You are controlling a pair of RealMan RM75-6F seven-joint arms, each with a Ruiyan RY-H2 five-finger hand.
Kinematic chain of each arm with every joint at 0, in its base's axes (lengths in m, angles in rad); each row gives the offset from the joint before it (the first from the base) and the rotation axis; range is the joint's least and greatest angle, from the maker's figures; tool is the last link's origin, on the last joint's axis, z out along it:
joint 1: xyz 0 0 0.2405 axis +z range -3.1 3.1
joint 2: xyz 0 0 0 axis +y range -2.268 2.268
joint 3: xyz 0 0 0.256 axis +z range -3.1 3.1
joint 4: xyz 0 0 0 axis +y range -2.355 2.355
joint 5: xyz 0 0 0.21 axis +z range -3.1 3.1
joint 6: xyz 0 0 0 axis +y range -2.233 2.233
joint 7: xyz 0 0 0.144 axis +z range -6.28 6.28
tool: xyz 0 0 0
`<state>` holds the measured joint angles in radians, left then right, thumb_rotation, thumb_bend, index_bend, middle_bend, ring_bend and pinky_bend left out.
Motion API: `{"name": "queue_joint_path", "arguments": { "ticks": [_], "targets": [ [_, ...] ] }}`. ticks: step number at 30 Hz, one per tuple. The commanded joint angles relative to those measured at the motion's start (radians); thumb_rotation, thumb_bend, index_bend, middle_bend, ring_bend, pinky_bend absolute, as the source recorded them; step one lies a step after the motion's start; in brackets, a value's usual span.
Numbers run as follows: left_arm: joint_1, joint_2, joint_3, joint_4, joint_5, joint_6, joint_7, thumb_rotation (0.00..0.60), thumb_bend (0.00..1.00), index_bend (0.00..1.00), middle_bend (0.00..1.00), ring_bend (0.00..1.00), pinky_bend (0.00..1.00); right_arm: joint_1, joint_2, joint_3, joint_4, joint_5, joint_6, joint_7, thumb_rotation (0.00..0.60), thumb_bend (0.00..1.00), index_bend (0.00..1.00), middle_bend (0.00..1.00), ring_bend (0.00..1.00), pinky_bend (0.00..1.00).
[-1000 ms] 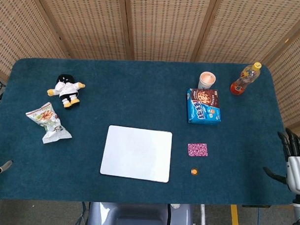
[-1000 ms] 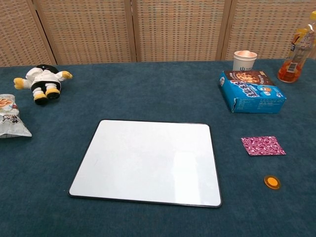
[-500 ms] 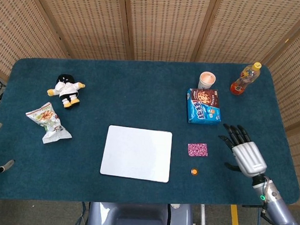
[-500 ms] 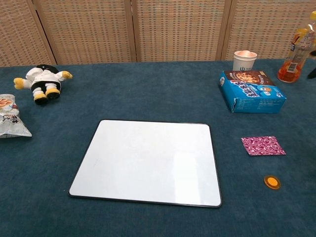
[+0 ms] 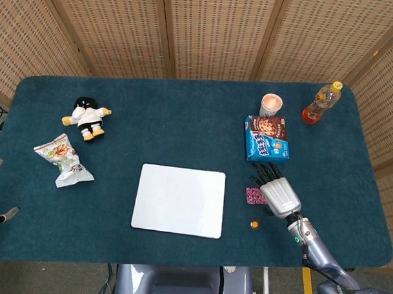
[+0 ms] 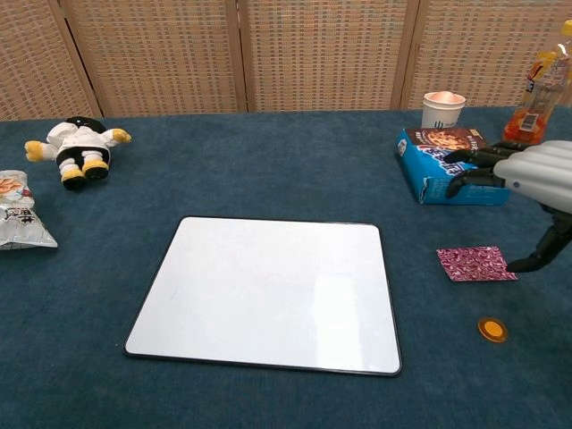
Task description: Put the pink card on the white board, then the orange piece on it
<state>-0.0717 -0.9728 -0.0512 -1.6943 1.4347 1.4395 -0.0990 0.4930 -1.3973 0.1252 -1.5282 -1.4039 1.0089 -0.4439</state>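
Pink patterned card point(image 6: 475, 264), plain white board point(image 6: 268, 293), orange piece point(image 6: 491, 330), teal table point(image 6: 268, 183), blue box point(image 6: 451, 170).

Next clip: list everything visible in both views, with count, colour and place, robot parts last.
Board: one, white, table centre front.
Card: one, pink patterned, right of the board, on the table.
Orange piece: one, orange, in front of the card.
Box: one, blue, behind the card.
Cup: one, white, behind the box.
Bottle: one, orange drink with yellow cap, far right corner.
Plush toy: one, black and white, far left.
Snack bag: one, pale, left edge.
Table: one, dark teal cloth.
Right robot hand: one, grey with black fingers, above the card, fingers apart.
Left robot hand: only a sliver at the left edge of the head view.
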Motion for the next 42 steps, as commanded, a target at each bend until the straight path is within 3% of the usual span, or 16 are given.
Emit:
{"name": "queue_joint_path", "arguments": {
  "ticks": [1, 12, 42],
  "targets": [
    [-0.001, 0.001, 0.001, 0.000, 0.001, -0.002, -0.001, 0.600, 0.00, 0.00, 0.00, 0.00, 0.00, 0.028, -0.050, 0.010, 0.024, 0.058, -0.030, -0.076, 0.600, 0.08, 0.21, 0.00, 0.00, 0.00],
    [-0.003, 0.002, 0.004, -0.002, 0.002, -0.006, 0.002, 0.600, 0.00, 0.00, 0.00, 0.00, 0.00, 0.048, -0.094, -0.011, 0.075, 0.132, -0.044, -0.153, 0.600, 0.21, 0.26, 0.00, 0.00, 0.00],
    [-0.009, -0.004, 0.003, -0.004, -0.011, -0.016, 0.017, 0.600, 0.00, 0.00, 0.00, 0.00, 0.00, 0.115, -0.100, -0.033, 0.091, 0.333, -0.110, -0.255, 0.600, 0.21, 0.27, 0.00, 0.00, 0.00]
  ]
}}
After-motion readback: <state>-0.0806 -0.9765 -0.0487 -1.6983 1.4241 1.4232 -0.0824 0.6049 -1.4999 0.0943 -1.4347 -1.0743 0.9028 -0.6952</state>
